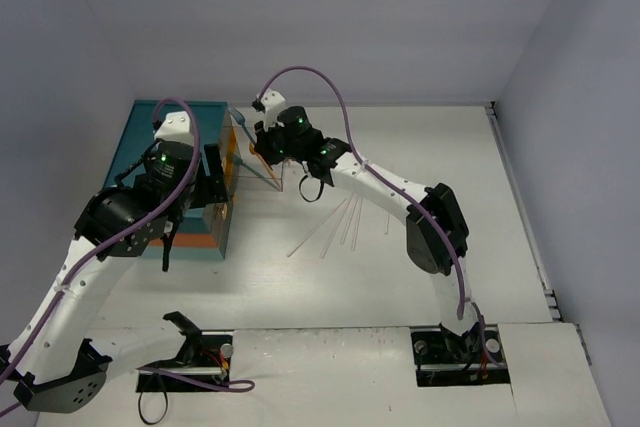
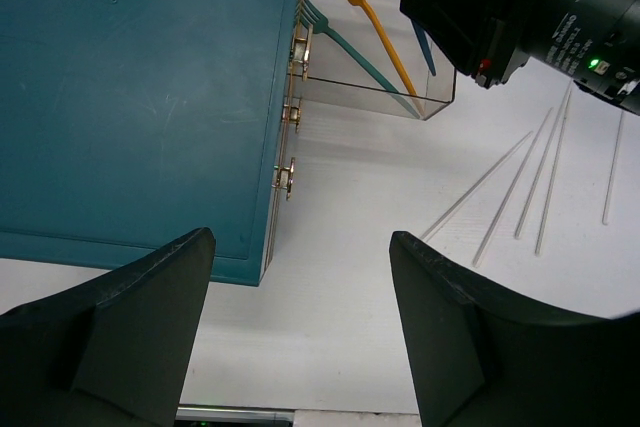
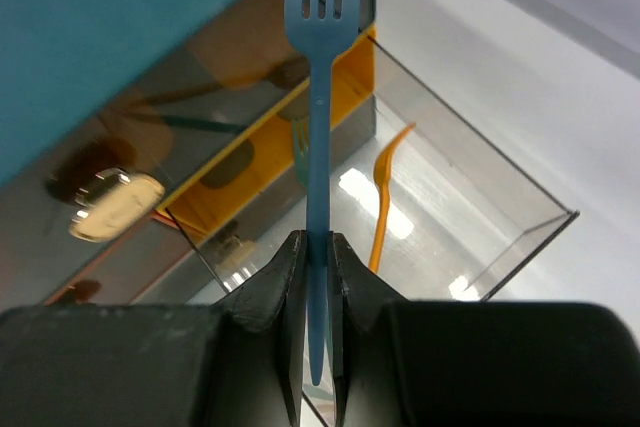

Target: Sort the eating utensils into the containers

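Currently a blue fork (image 3: 318, 137) is being delivered: it is pinched by its handle between the nearly closed fingers of the right gripper (image 3: 318, 247), tines pointing ahead, above the clear drawer (image 3: 520, 237) pulled out from the teal chest (image 2: 140, 97) near the table's (image 1: 420, 287) far left corner. An orange utensil (image 2: 378, 35) and a teal fork (image 2: 350, 50) are seen in that drawer. Next, lowering into the drawer and a release are judged to be called for. The left gripper (image 2: 300, 247) is partly open, and nothing is held or touched by it. Pale chopsticks (image 2: 510, 190) are seen lying toward the table's middle.
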